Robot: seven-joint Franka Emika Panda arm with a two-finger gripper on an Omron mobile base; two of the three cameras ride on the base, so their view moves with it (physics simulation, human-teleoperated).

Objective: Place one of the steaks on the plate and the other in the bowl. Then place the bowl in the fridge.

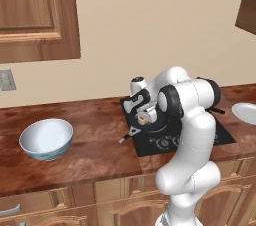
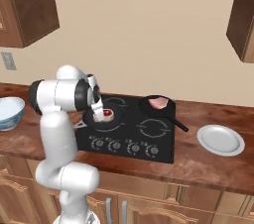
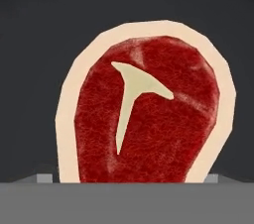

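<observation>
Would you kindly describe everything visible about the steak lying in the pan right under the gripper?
The steak is raw red meat with a pale fat rim and a cream T-shaped bone mark. It lies flat in a black frying pan on the left front of the stovetop, seen close from the hand view. The gripper hangs directly over it; whether the fingers touch it cannot be told.

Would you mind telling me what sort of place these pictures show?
A home kitchen, rendered in simulation: a black stovetop with knobs is set into a wooden counter, a frying pan holds a steak, and wooden cabinets hang on the wall.
</observation>
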